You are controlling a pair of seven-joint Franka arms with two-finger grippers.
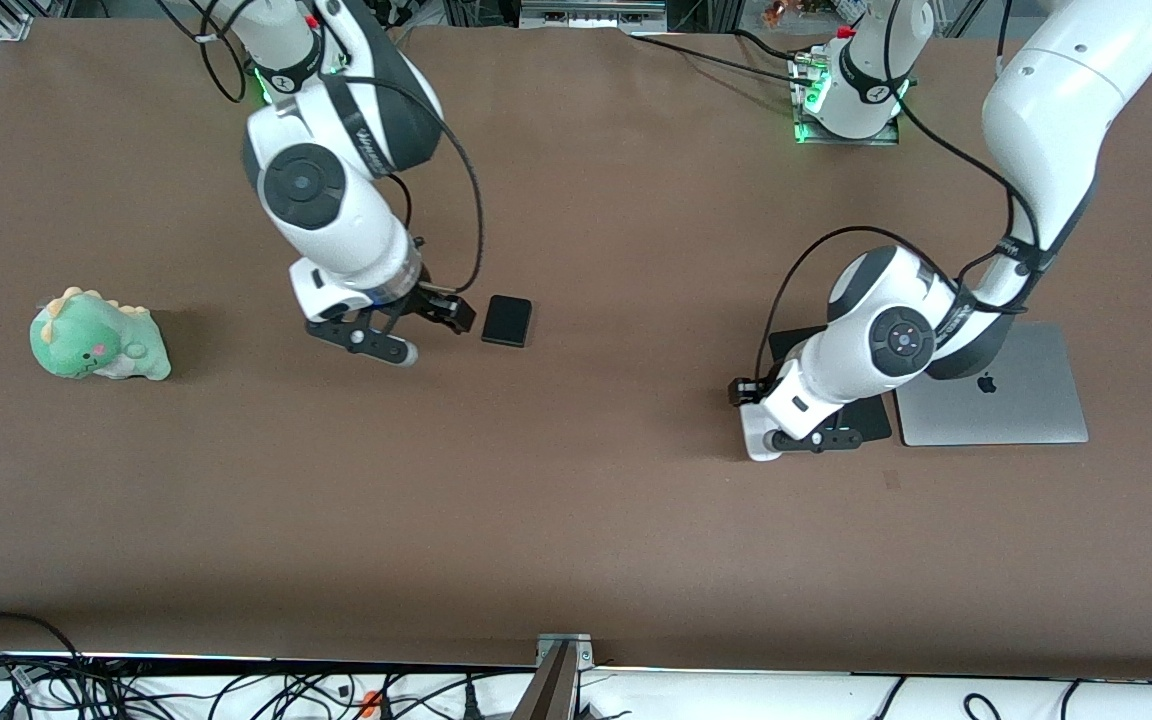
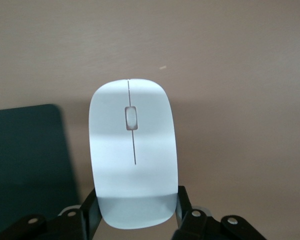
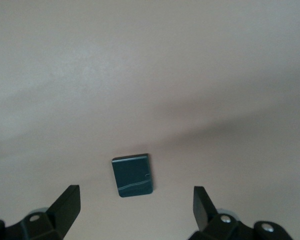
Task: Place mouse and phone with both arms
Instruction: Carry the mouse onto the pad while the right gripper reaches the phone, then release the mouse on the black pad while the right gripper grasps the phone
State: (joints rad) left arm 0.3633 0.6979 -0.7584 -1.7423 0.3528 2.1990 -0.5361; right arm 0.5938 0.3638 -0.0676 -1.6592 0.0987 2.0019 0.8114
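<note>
Brown table, cables along the edges, two arms reaching in from their bases. Left gripper (image 2: 135, 217) is clamped on the mouse (image 2: 133, 152), fingers pinching only its rear end, most of the white shell sticking out ahead of the jaws; it hangs just off the edge of the mouse pad (image 2: 27, 165), with the closed laptop (image 1: 996, 395) beside the pad. Risk here: grip is short and the shell is glossy, so a quick tilt or bump on set-down could let it swivel or slide out, landing half off the pad. Right gripper (image 3: 135, 205) has its jaws wide apart, holding nothing, hovering over the table with the phone (image 3: 132, 175) lying flat just ahead of its fingertips. Risk: phone is thin and flat, so fingers may scrape the table or push it away instead of catching its edges. Green dinosaur toy (image 1: 96, 338) sits well apart, toward the right arm's end.
</note>
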